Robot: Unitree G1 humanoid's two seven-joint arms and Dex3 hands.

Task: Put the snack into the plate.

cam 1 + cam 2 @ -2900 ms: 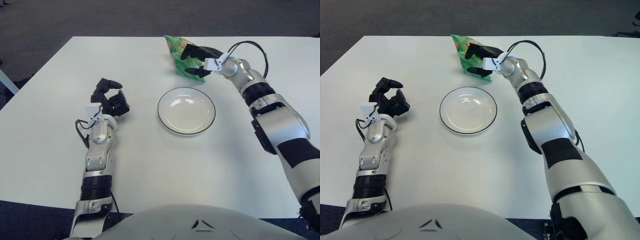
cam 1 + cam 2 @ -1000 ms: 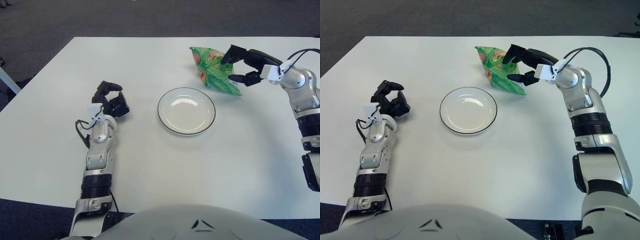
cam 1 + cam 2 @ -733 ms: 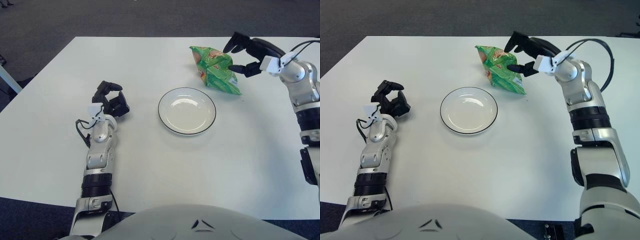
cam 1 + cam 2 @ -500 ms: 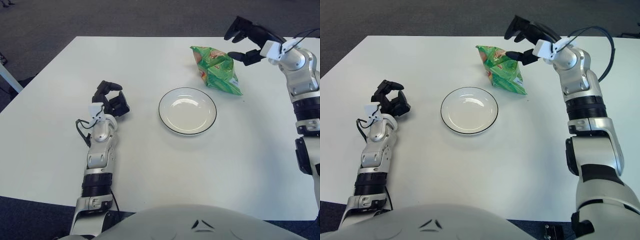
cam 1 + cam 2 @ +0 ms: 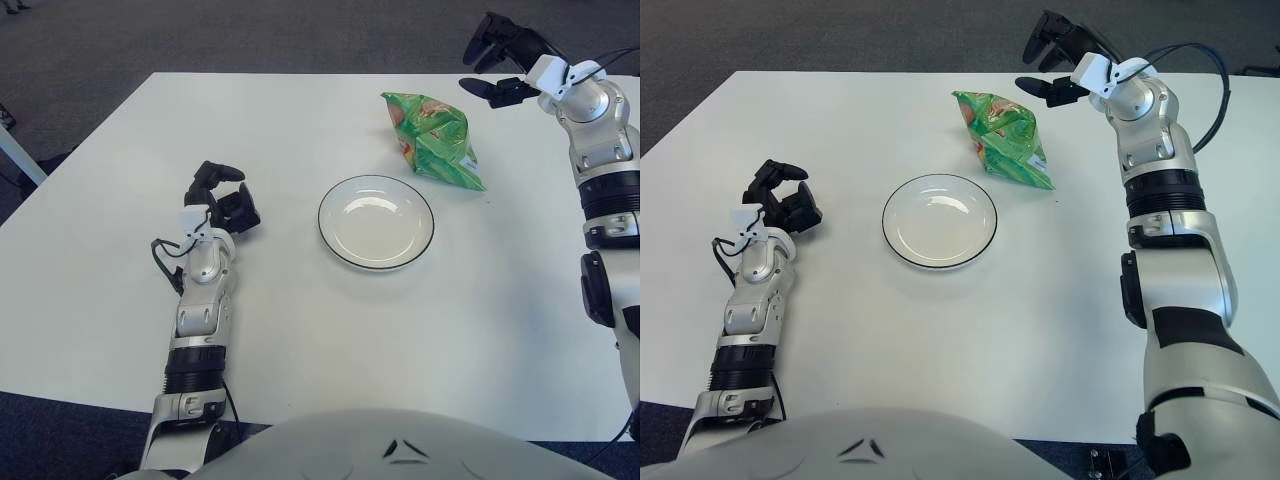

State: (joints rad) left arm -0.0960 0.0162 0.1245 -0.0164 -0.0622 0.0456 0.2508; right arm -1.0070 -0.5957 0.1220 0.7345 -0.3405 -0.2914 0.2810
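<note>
The snack, a green bag, lies on the white table just behind and to the right of the plate. The white plate with a dark rim sits at the table's middle, with nothing in it. My right hand is raised above the table's far right edge, behind and to the right of the bag, fingers spread and holding nothing; it also shows in the right eye view. My left hand rests on the table at the left, fingers curled, holding nothing.
Dark carpet lies beyond the table's far edge. My own body fills the bottom of the view. A pale object's corner shows at the far left edge.
My right hand let go of the bag and rose up and away to the far right. The bag now lies on the table beside the plate. The left hand stayed put.
</note>
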